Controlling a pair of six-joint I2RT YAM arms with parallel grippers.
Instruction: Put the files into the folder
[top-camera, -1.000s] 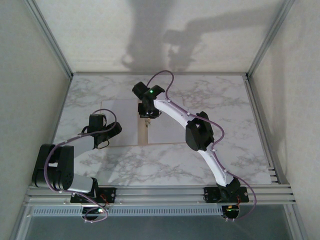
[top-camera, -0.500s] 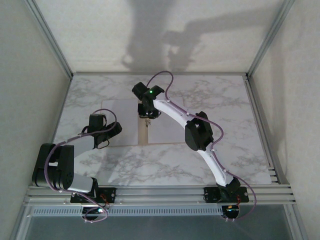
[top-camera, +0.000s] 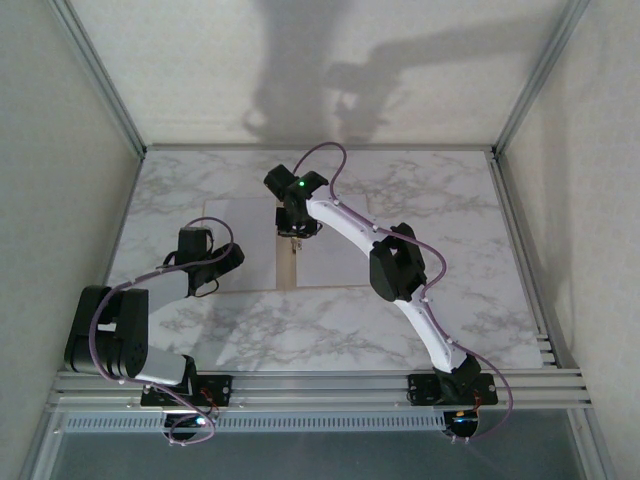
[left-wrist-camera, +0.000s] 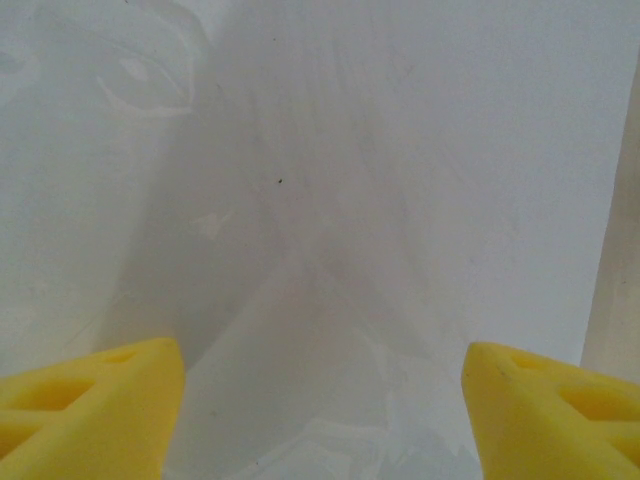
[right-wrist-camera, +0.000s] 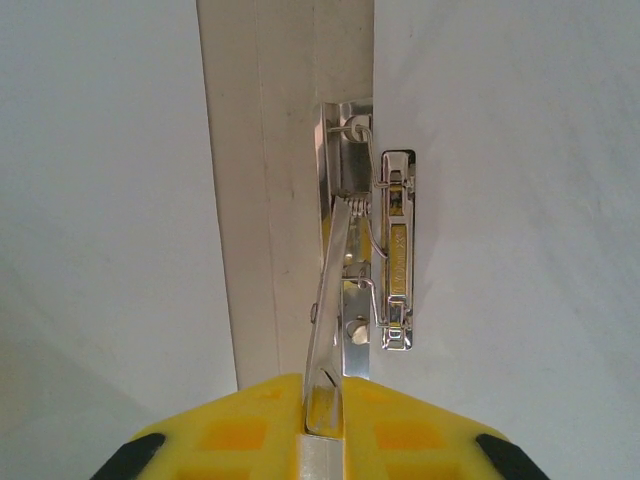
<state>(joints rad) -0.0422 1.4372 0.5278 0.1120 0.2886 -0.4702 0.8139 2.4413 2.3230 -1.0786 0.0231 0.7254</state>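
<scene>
top external view: the folder lies open and flat on the marble desk, left of centre. only its tan centre strip shows, because the files cover both halves, one white sheet on each side of the crease.

the right arm rises from its base at the near right corner and bends at the elbow just right of the right sheet. its white forearm then stretches up and to the left, ending with the right gripper pointed down onto the far part of the crease. the left arm is folded close to its base at the near left, upper link doubled back. its short forearm is angled toward the folder, so the left gripper sits over the near left part of the left sheet.

right wrist view: the tan crease runs up the frame between the two sheets. the clip fastener is fixed to the crease's right side, its bright metal partly over the edge of the right sheet. the right gripper has its yellow fingers pressed together on the lever, a thin metal bar tilted up off the clip's base. the pinch is tight, with only the bar between the pads.

left wrist view: the left gripper is released, its yellow fingertips set wide apart with nothing between them. it is just above plain white paper, and a sliver of the tan crease shows at the right edge.
</scene>
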